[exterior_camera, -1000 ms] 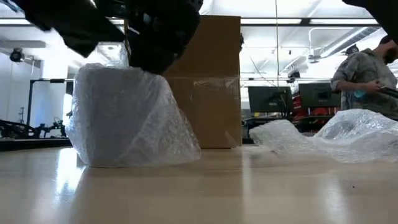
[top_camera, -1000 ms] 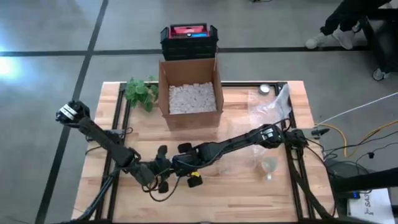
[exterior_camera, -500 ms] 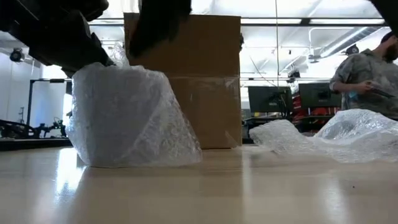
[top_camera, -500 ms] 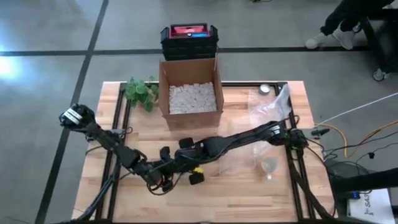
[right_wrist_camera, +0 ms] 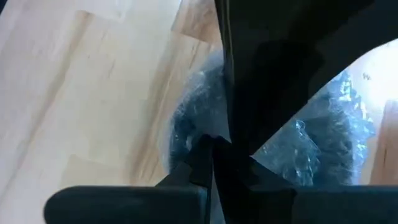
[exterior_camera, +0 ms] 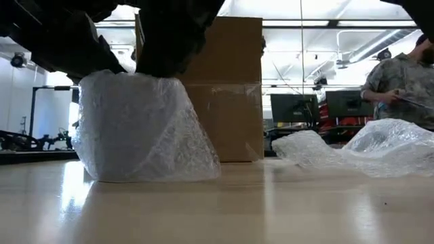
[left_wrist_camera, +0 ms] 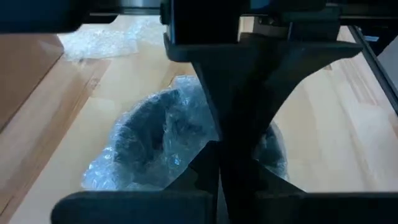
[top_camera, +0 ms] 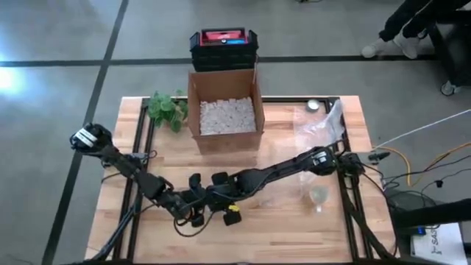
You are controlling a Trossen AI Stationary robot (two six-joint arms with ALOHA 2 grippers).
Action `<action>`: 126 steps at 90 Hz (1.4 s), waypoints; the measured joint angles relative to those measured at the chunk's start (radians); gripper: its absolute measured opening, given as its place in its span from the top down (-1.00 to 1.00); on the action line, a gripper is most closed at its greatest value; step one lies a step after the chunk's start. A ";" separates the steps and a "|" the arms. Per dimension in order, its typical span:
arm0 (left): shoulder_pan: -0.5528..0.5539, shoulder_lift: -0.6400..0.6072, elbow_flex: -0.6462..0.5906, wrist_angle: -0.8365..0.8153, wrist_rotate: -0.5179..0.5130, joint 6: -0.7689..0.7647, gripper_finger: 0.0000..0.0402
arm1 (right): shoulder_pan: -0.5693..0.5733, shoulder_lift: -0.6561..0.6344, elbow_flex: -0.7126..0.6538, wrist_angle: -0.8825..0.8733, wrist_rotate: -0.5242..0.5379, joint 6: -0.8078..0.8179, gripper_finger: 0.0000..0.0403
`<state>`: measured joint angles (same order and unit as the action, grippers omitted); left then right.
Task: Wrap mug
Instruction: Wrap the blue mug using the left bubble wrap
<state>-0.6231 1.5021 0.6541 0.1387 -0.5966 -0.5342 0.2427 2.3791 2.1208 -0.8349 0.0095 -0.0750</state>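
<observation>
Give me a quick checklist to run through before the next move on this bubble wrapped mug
1. Wrapped mug standing flat on the table: ok.
2. Wrap covering the sides in the low view: ok.
3. Wrap closed over the top: cannot tell, both arms hide it.
4. Left pincer at the bundle with fingers together: ok.
5. Right pincer at the bundle with fingers together: ok; whether it pinches wrap, cannot tell.
6. Cardboard box and spare bubble wrap apart from the bundle: ok.
</observation>
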 joint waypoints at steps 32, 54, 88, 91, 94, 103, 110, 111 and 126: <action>0.002 -0.004 0.001 0.022 0.015 0.001 1.00 | 0.000 -0.053 0.015 -0.077 -0.002 -0.007 1.00; 0.001 -0.004 0.002 0.029 0.020 0.001 1.00 | -0.037 -0.110 0.015 -0.106 0.062 -0.017 1.00; -0.001 -0.015 -0.001 0.025 0.003 0.006 1.00 | -0.038 -0.006 -0.019 -0.005 -0.007 -0.011 1.00; -0.003 -0.026 -0.001 0.019 0.004 0.006 1.00 | -0.037 0.000 -0.019 -0.007 -0.009 -0.009 1.00; -0.003 -0.040 0.000 0.007 0.009 0.007 1.00 | -0.037 0.001 -0.019 -0.007 -0.008 -0.004 1.00; -0.007 -0.101 0.012 -0.061 0.041 0.005 1.00 | -0.036 0.003 -0.019 0.009 -0.011 -0.003 1.00; -0.007 -0.144 0.021 -0.090 0.028 -0.002 1.00 | -0.036 -0.006 -0.013 0.019 -0.013 -0.002 1.00; -0.007 -0.148 0.021 -0.092 0.025 -0.002 1.00 | -0.036 -0.006 -0.012 0.019 -0.013 -0.002 1.00; 0.014 -0.124 0.014 -0.098 -0.022 -0.010 1.00 | -0.030 -0.004 0.013 0.021 -0.013 -0.011 1.00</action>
<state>-0.6090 1.3781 0.6684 0.0410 -0.6187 -0.5439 0.2123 2.3754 2.1338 -0.8142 -0.0037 -0.0860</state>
